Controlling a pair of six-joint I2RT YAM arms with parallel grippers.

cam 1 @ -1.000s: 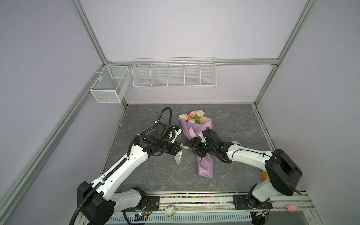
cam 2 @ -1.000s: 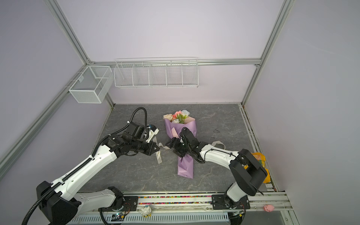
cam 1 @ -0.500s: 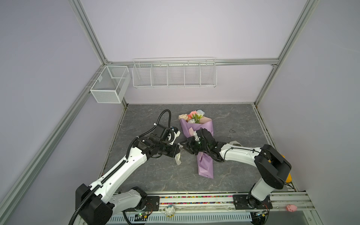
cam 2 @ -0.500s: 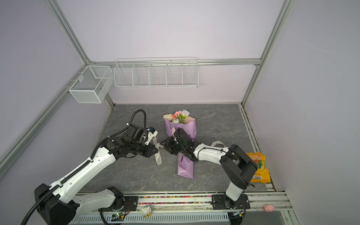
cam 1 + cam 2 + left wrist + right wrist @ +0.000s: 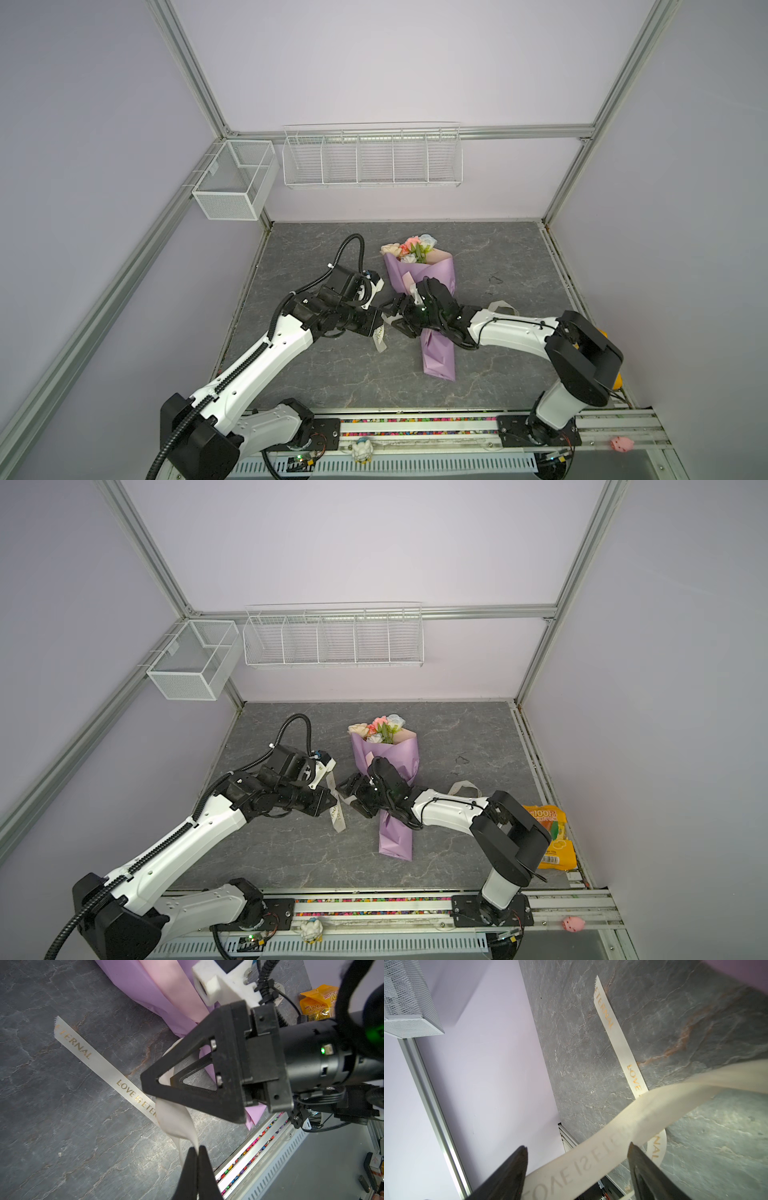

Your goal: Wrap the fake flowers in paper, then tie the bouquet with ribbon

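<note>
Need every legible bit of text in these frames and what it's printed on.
"LOVE IS ETER" (cut off by a twist), then "ETERNAL" near the free end: gold print on the cream ribbon.
"LOVE" and "ETERNAL": the same ribbon in the right wrist view, where a nearer stretch shows its print reversed, through the back.
"100": yellow snack bag. The rest of its print is too blurred.
Nothing else is readable.

Left gripper (image 5: 381, 321) and right gripper (image 5: 395, 319) nose to nose, down low.
Left arm (image 5: 257, 357) stretched forward, its fingers (image 5: 188, 1169) pinched tight on the ribbon (image 5: 174, 1119); right arm (image 5: 513, 328) bent at the elbow, its fingers (image 5: 508, 1172) spread wide, straddling that strip.
</note>
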